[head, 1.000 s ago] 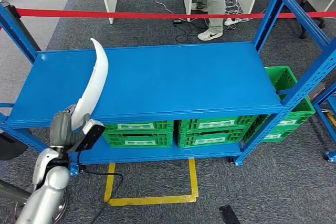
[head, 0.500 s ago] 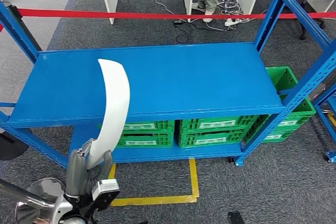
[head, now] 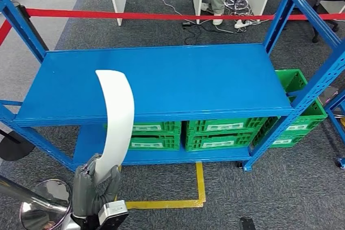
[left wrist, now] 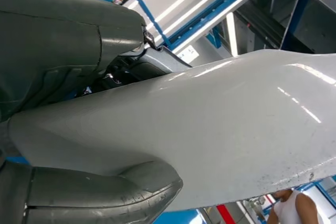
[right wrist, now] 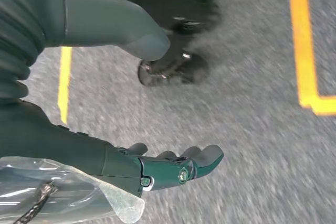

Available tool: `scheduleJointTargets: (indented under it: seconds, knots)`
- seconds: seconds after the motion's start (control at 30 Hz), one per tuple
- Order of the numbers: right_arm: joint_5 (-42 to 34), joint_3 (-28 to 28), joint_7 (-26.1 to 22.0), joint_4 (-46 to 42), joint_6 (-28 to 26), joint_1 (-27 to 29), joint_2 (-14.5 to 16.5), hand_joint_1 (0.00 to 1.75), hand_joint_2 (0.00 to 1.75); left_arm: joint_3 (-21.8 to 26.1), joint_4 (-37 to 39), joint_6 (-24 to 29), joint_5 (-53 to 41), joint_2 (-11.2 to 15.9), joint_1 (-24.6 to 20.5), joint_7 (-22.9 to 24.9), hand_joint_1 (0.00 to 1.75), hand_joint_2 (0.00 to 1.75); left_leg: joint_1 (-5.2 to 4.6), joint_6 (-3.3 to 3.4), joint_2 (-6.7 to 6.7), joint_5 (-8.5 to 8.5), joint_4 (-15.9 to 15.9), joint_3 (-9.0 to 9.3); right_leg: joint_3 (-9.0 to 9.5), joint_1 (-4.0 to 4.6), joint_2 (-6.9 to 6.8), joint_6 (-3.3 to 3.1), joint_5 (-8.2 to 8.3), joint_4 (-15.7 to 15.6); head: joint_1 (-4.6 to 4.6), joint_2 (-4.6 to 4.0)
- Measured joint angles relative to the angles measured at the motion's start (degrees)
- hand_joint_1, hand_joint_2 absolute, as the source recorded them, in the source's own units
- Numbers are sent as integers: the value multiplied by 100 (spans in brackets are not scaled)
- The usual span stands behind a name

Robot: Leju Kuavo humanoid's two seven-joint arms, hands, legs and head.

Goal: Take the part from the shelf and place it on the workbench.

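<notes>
Head view: bright, even overhead light; soft shadow under the blue shelf (head: 163, 82); its frame posts splay at the edges. Left wrist view: glare streaks on the white part (left wrist: 222, 129). Right wrist view: carpet (right wrist: 253, 129) motion-blurred.

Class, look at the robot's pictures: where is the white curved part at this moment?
In the head view, the white curved part is at lower left, held by the left hand, rising in front of the blue shelf.

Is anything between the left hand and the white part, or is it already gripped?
Nothing stands between them. The left hand already holds the white part by its lower end, with the rest of it rising in front of the blue shelf. The workbench cannot be seen, so that path cannot be judged.
</notes>
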Motion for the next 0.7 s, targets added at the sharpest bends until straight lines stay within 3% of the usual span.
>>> scheduleJointTargets:
  seconds: [0.1, 0.13, 0.2, 0.27, 0.3, 0.33, 0.37, 0.43, 0.5, 0.53, 0.63, 0.67, 0.7]
  knots:
    - [34, -34, -186, 2, -112, -53, 130, 0, 175, 50, 7, 31, 87, 37, 40, -80, 175, 175, 5, -120, -27, 64, 48, -79, -33, 25, 17, -87, 28, -84, 1, 1]
    - [54, -39, -246, 2, -155, -64, 164, 0, 175, 84, 10, 37, 128, 54, 63, -128, 175, 175, 17, -154, -31, 10, 86, -115, -74, 26, 4, -139, 54, -80, -5, 1]
    - [124, -43, -287, 3, -281, -89, 220, 0, 175, 179, 22, 42, 234, 92, 108, -240, 175, 175, 37, -216, -31, -345, 413, -253, -173, 27, -32, -260, 132, -87, -29, 0]
    - [187, -45, -256, 3, -406, -121, 243, 0, 175, 272, 41, 39, 300, 119, 128, -318, 175, 175, 46, -253, -27, -847, 1099, -464, -284, 53, -62, -331, 219, -82, -52, 0]
    - [203, -47, -239, 3, -440, -130, 250, 0, 175, 314, 53, 38, 319, 128, 134, -337, 175, 175, 49, -258, -26, -994, 1409, -527, -352, 70, -78, -346, 264, -78, -53, 0]
    - [215, -48, -227, 3, -455, -137, 256, 0, 175, 348, 65, 38, 328, 138, 139, -348, 175, 175, 49, -253, -26, -1017, 1575, -518, -419, 86, -95, -353, 310, -72, -52, 0]
    - [229, -48, -205, 3, -455, -143, 262, 0, 175, 378, 78, 38, 327, 145, 145, -353, 175, 175, 48, -239, -26, -921, 1542, -415, -480, 101, -107, -356, 353, -64, -52, 0]
    - [255, -49, -136, 3, -424, -164, 279, 0, 175, 429, 102, 38, 298, 152, 148, -357, 175, 175, 38, -185, -25, -584, 936, 49, -577, 122, -118, -350, 430, -51, -52, 0]
    - [269, -49, -55, 3, -362, -198, 301, 0, 175, 493, 127, 35, 267, 152, 134, -373, 175, 175, 12, -116, -21, -471, 162, 536, -638, 140, -119, -315, 508, -44, -49, 0]
    - [264, -51, -33, 3, -321, -217, 310, 0, 175, 532, 143, 28, 269, 153, 125, -397, 175, 175, -3, -90, -20, -488, -72, 656, -661, 139, -120, -285, 554, -47, -49, 1]
    - [242, -69, -133, 3, -282, -238, 335, 0, 175, 668, 205, -25, 285, 150, 130, -516, 175, 175, -16, -25, -14, -423, -230, 633, -710, 126, -124, -174, 644, -65, -49, 1]
    - [241, -75, -186, 3, -316, -236, 343, 0, 175, 710, 222, -49, 276, 143, 138, -550, 175, 175, -6, 10, -8, -361, -251, 593, -754, 123, -112, -144, 544, -4, -44, 1]
    - [242, -79, -218, 3, -345, -234, 353, 0, 175, 744, 235, -72, 263, 133, 146, -579, 175, 175, 6, 43, -1, -293, -269, 542, -823, 122, -93, -122, 342, 165, -35, 1]
